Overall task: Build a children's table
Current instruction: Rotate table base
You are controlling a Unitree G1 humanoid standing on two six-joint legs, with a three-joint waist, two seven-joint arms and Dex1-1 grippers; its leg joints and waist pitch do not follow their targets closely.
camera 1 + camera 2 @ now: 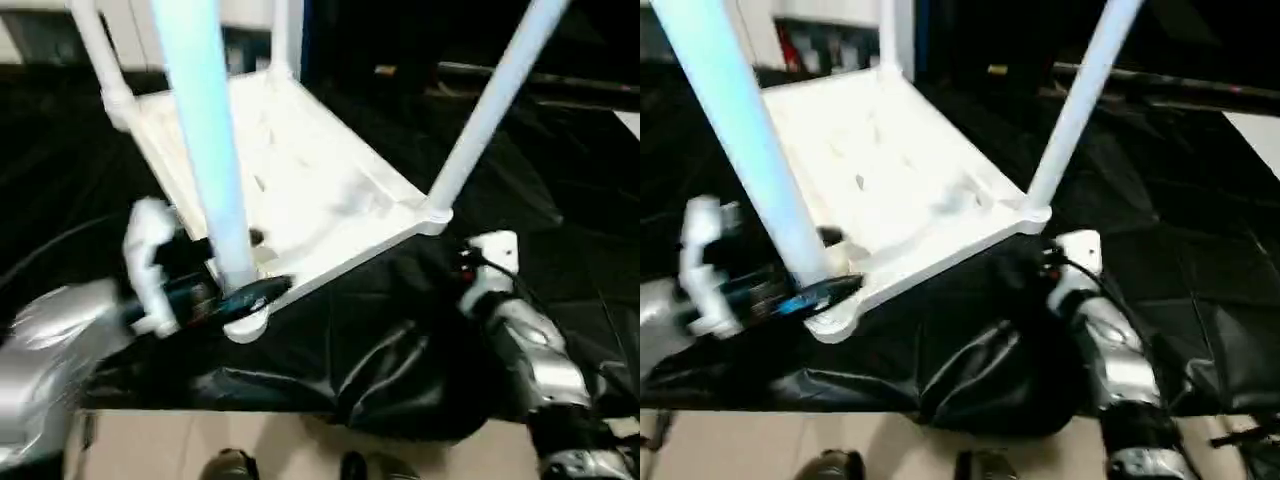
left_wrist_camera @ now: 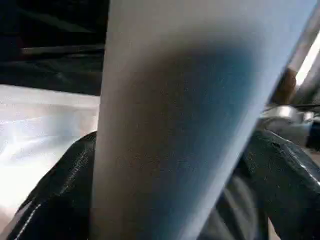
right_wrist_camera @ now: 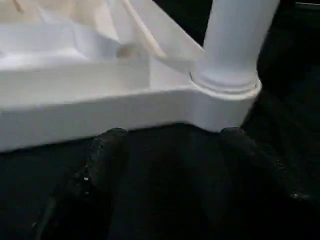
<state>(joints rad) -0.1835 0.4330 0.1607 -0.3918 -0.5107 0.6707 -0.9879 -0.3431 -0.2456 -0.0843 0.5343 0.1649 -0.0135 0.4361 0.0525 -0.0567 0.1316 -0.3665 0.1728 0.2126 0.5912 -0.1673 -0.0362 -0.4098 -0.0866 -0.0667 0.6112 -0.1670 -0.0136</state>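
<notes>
White plastic tabletop point(image 1: 300, 180) is lying upside down mid-frame, four legs seated. Left gripper point(image 1: 235, 295) is straddling the near-left leg point(image 1: 205, 130), fingers wide; right gripper point(image 3: 170, 150) is hovering open beside the near-right corner socket point(image 3: 225, 100). Flipping upright seemingly remains.

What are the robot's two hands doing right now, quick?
Left gripper: open, fingers either side of the near leg.
Right gripper: open, empty, by the tabletop corner.

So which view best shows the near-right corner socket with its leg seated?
The right wrist view: the corner socket sits close and central, the leg entering its collar just beyond the right gripper, which stands open. Both eye views show that corner smaller, where leg meets tabletop. The left wrist view shows another leg instead.
</notes>
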